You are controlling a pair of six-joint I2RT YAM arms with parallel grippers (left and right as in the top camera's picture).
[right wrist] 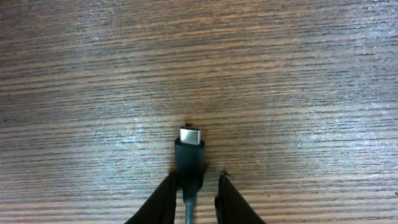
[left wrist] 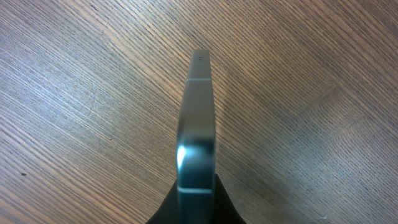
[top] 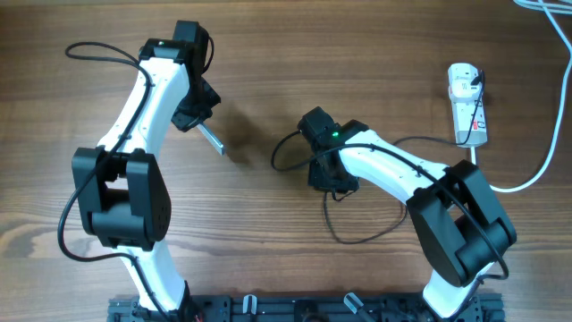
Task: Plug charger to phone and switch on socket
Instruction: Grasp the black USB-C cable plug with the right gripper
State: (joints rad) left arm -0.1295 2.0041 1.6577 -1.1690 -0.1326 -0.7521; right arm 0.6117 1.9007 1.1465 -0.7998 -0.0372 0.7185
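My left gripper (top: 198,116) is shut on the phone (top: 213,139) and holds it edge-on above the table. In the left wrist view the phone (left wrist: 198,112) shows only its thin metallic edge, rising from between the fingers (left wrist: 198,202). My right gripper (top: 329,179) is low over the table's middle. In the right wrist view its fingers (right wrist: 194,180) stand slightly apart around the charger's connector (right wrist: 189,149). The left finger touches the connector and a gap shows at the right finger. The thin black charger cable (top: 357,240) loops behind it. The white socket (top: 465,103) lies at the far right.
A thick white lead (top: 545,161) runs from the socket along the right edge. The arm bases stand at the front edge of the wooden table (top: 268,268). The two grippers are roughly two to three hand widths apart.
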